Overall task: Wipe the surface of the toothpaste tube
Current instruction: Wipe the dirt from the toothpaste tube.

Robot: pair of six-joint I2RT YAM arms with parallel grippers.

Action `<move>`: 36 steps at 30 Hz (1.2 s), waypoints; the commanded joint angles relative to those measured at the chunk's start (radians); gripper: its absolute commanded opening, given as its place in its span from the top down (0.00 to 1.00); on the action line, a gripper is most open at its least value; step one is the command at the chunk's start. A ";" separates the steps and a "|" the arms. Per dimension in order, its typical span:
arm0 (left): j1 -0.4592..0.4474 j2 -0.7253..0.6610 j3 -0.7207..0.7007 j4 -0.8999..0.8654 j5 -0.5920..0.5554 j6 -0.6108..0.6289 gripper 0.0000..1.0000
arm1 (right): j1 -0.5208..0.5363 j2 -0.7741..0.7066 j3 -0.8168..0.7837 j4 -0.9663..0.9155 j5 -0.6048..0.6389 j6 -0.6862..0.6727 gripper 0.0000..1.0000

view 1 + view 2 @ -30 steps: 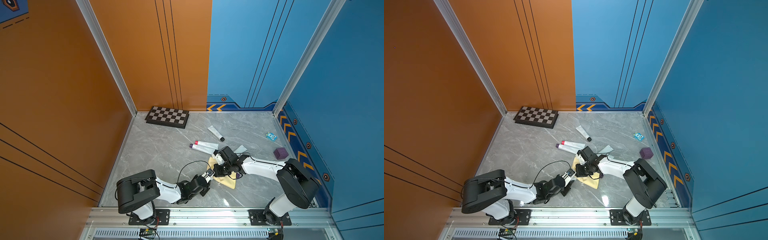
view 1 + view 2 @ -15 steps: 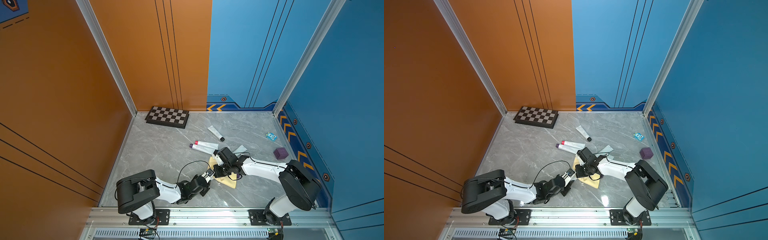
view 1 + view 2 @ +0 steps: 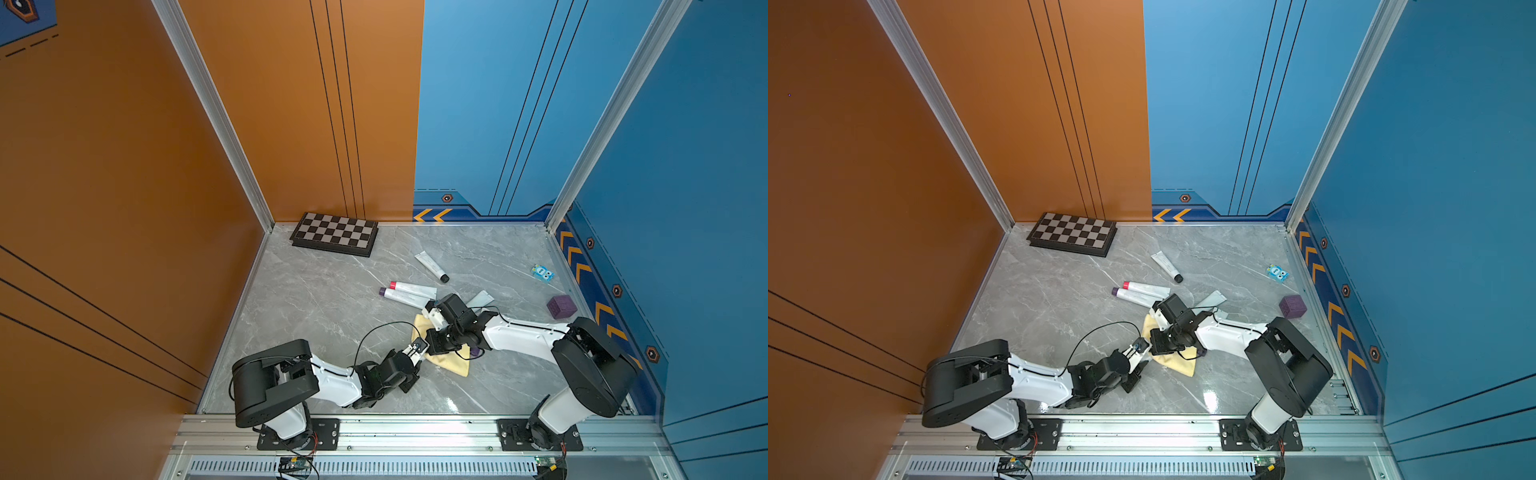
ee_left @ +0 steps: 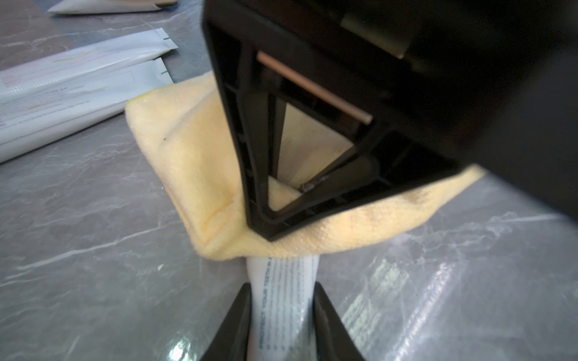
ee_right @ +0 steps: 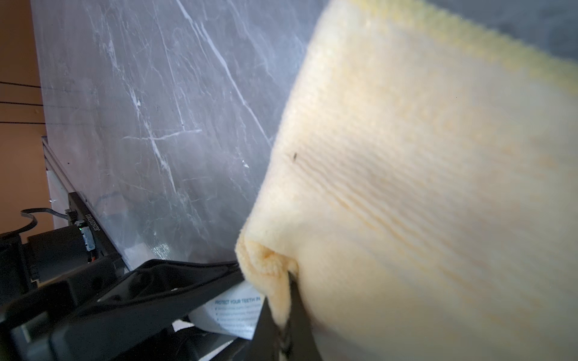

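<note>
While the left gripper (image 4: 282,286) grasps the toothpaste tube (image 4: 283,315), its two fingers press on opposite edges of the flat printed body. The tube runs straight out from between them, low over the grey marble table (image 3: 316,307). Whether the tube rests on the table or hangs just above it cannot be told. Beyond the fingertips the tube passes under the yellow cloth (image 4: 194,156), which drapes over it and hides its far part.

The right gripper (image 5: 283,325) is clamped on a bunched fold of that cloth, directly over the tube and just ahead of the left gripper. In a top view the two grippers meet near the front middle of the table. A purple cap (image 3: 476,352) shows beneath the right arm at the cloth's edge; whether it belongs to the held tube cannot be told.

Count:
- **Grippers, cloth, held tube:** two grippers, one cloth and one held tube.
- **Other tubes:** four lie behind the grippers.
  - A black-capped tube (image 3: 432,266) lies alone.
  - A red-capped tube (image 3: 411,286) and a purple-capped tube (image 3: 405,296) lie side by side.
  - A fourth tube (image 3: 482,297) is partly hidden by the right arm.
- **Other items:** one chessboard (image 3: 334,234) at the back left, plus one purple cube (image 3: 561,306) and one blue toy (image 3: 543,273) towards the right edge.
</note>
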State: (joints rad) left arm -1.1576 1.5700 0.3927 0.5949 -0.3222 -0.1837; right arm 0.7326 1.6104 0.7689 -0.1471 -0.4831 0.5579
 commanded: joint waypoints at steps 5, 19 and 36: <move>0.027 0.023 -0.016 -0.095 -0.028 0.010 0.70 | 0.063 0.049 -0.041 -0.312 0.063 -0.030 1.00; 0.026 0.016 -0.020 -0.095 -0.029 0.009 0.70 | -0.023 0.036 -0.010 -0.372 0.421 -0.010 1.00; 0.026 0.002 -0.029 -0.090 -0.040 0.006 0.71 | 0.067 0.007 -0.039 -0.265 -0.084 0.002 1.00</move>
State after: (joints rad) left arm -1.1568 1.5627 0.3893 0.5911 -0.3210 -0.1802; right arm 0.7452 1.5887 0.7959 -0.2417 -0.4198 0.5503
